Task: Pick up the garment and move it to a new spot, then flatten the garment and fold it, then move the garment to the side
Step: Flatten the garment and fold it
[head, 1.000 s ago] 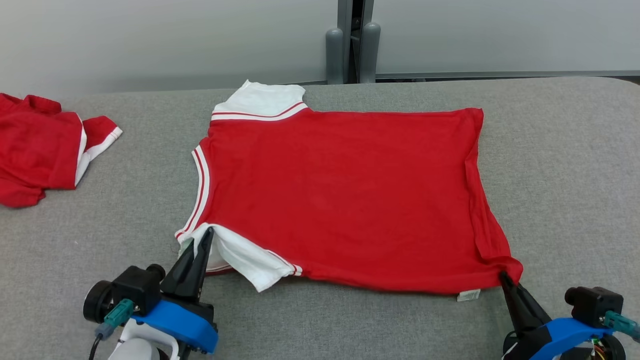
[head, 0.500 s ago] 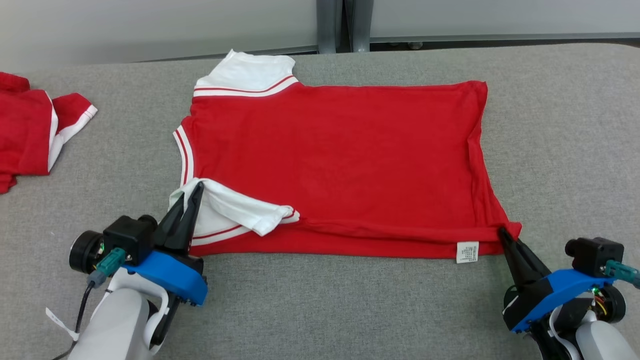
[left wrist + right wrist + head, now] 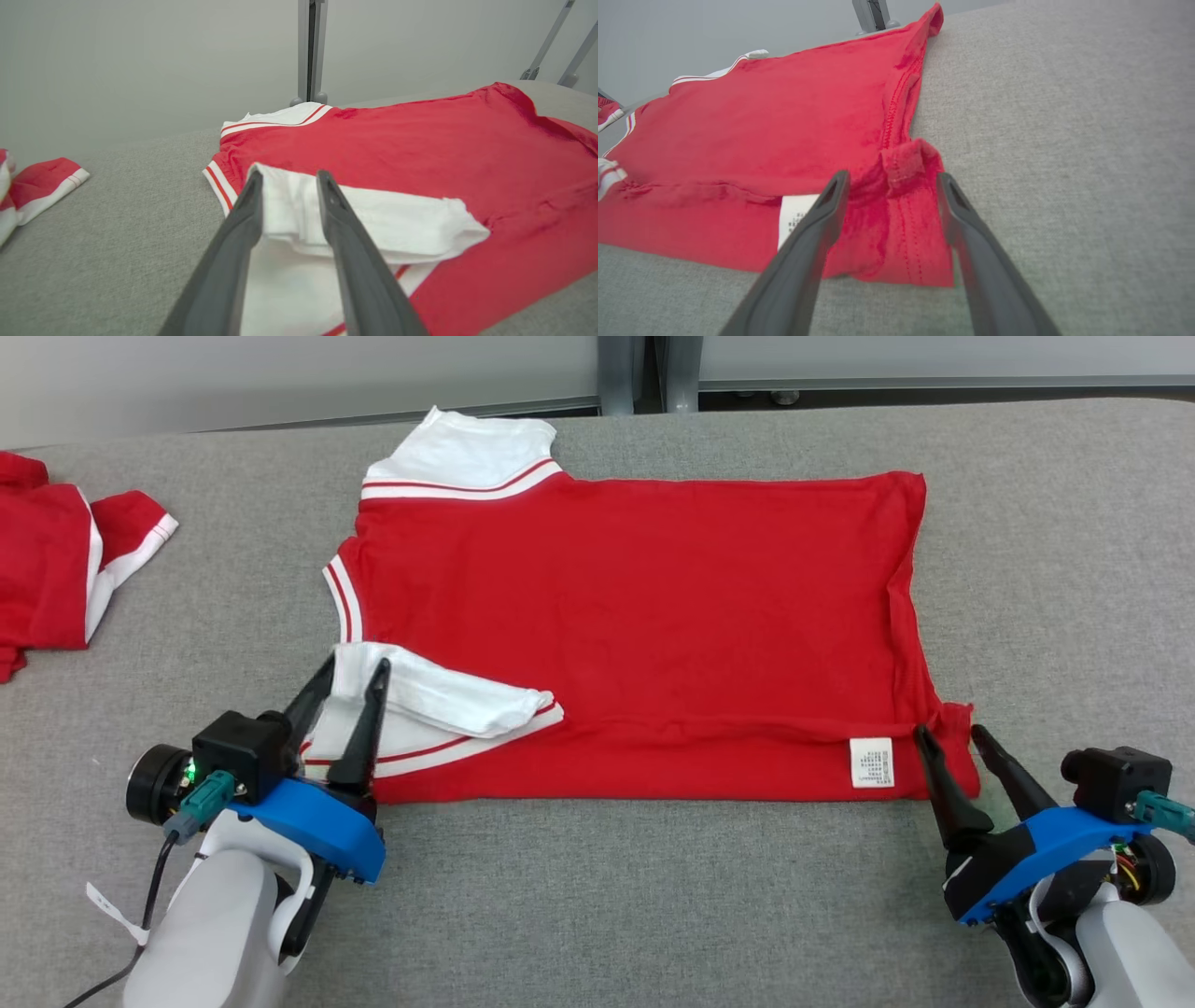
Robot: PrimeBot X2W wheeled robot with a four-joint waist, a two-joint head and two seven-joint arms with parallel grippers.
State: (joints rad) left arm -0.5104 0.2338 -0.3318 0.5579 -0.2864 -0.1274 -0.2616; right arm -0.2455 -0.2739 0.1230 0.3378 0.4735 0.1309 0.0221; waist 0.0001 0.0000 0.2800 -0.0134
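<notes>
A red garment with white striped sleeves lies spread on the grey table, its near edge folded over onto the body. My left gripper stands open at the folded-in white sleeve, whose corner lies between its fingers. My right gripper is open at the near right hem corner, a finger on each side of the small raised fold. A white care label shows on the turned-over edge.
A second red and white garment lies bunched at the table's far left edge. A grey post stands behind the table's far edge. Bare grey surface runs along the near side and to the right.
Both grippers have opened and released the garment's near edge, which now lies folded over on the body. The head view has also shifted slightly.
</notes>
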